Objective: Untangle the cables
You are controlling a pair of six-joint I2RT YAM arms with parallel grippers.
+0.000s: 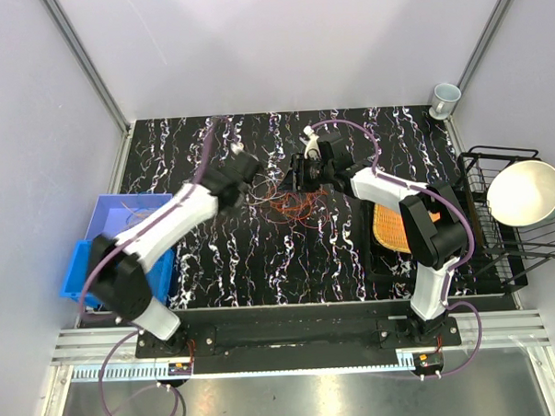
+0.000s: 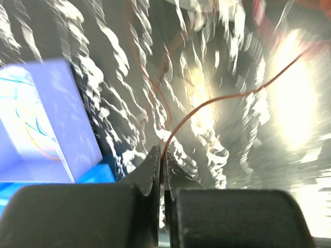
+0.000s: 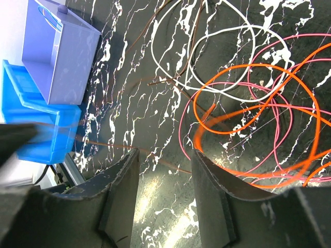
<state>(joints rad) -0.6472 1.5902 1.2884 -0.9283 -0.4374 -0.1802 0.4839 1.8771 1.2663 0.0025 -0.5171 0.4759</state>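
Robotics lab test cell. Evidence: pale panel walls [image 1: 35, 136] on aluminium profile frame [image 1: 85, 60]; left arm [image 1: 181, 217] and right arm [image 1: 433, 284] bolted to slotted rail [image 1: 292, 341]; marble-print tabletop [image 1: 261, 264]; staged props: blue bin [image 1: 78, 277], lilac bin [image 1: 112, 208], wire rack [image 1: 483, 158], bowl [image 1: 524, 193], cup [image 1: 445, 96].

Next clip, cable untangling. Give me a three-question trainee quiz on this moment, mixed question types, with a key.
1. True or false: the left gripper is shut on a thin brown cable.
2. The right gripper is: A) clamped on an orange cable; B) open over the tangle of cables; C) inside the blue bin.
3. What sits in the black rack at the table's right?
Key: 1 true; 2 B; 3 a white bowl.
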